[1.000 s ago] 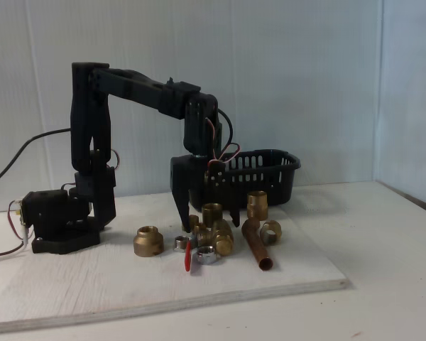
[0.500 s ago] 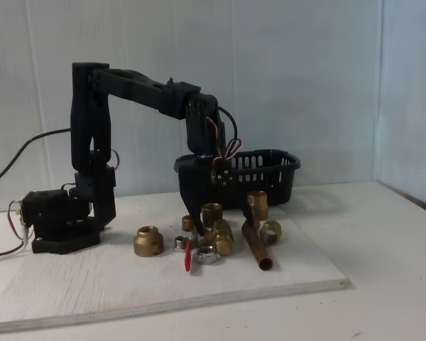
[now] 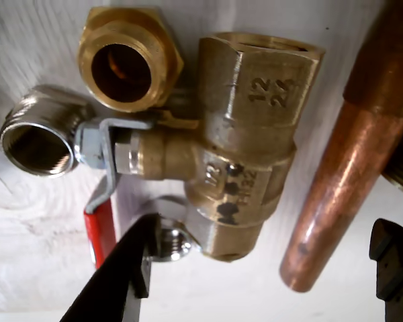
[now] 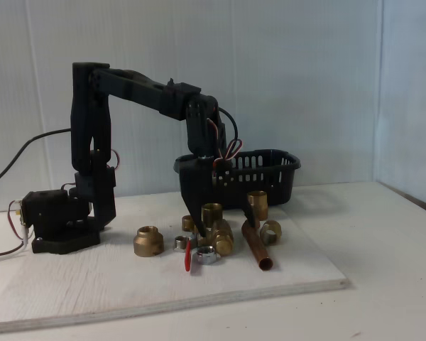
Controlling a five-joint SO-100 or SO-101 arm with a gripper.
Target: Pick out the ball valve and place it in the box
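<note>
The ball valve (image 3: 250, 134) is a chunky brass body with a red lever handle (image 3: 101, 229). It lies on the white board among other fittings. In the wrist view my gripper (image 3: 269, 227) is open, one black finger (image 3: 124, 275) near the handle side and the other finger (image 3: 393, 258) beyond the copper pipe (image 3: 341, 184). The fixed view shows the gripper (image 4: 224, 222) low over the ball valve (image 4: 221, 240), fingers straddling it. The box (image 4: 271, 174), a black slotted basket, stands behind the pile.
A brass hex fitting (image 3: 129, 57), a silver threaded fitting (image 3: 32, 137) and a silver nut (image 3: 173, 243) crowd the valve. In the fixed view a brass coupling (image 4: 148, 241) sits left, the copper pipe (image 4: 258, 250) right. The arm's base (image 4: 57, 224) stands at left.
The gripper has shifted slightly to the right, so its fingers now straddle the valve and the pipe. No fitting has moved.
</note>
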